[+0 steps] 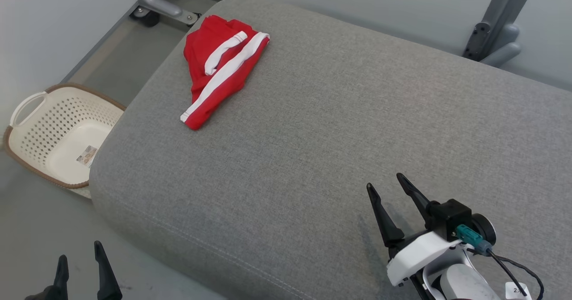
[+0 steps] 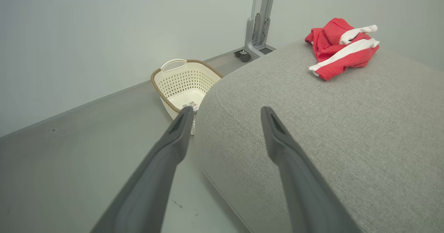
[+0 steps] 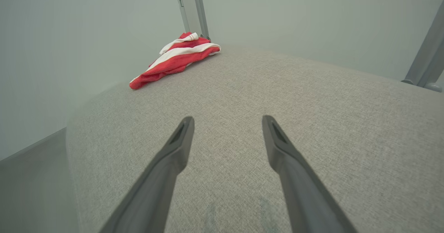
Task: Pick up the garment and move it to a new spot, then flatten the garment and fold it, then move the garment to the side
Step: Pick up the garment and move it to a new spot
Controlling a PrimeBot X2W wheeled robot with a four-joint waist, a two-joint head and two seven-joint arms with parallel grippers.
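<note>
The garment (image 1: 219, 69), red with white stripes, lies folded in a small bundle at the far left corner of the grey cushioned surface (image 1: 321, 125). It shows at the upper right of the left wrist view (image 2: 341, 49) and at the upper left of the right wrist view (image 3: 173, 59). My left gripper (image 1: 80, 257) hangs open at the lower left, off the cushion's near corner and over the floor. My right gripper (image 1: 384, 186) stands open above the cushion's near right part. Both are far from the garment and hold nothing.
A cream perforated laundry basket (image 1: 27, 143) with a brown rim stands on the floor left of the cushion, also in the left wrist view (image 2: 159, 83). Grey metal frame posts (image 1: 496, 23) rise behind the cushion at the far right and far left (image 1: 156, 0). Pale walls enclose the area.
</note>
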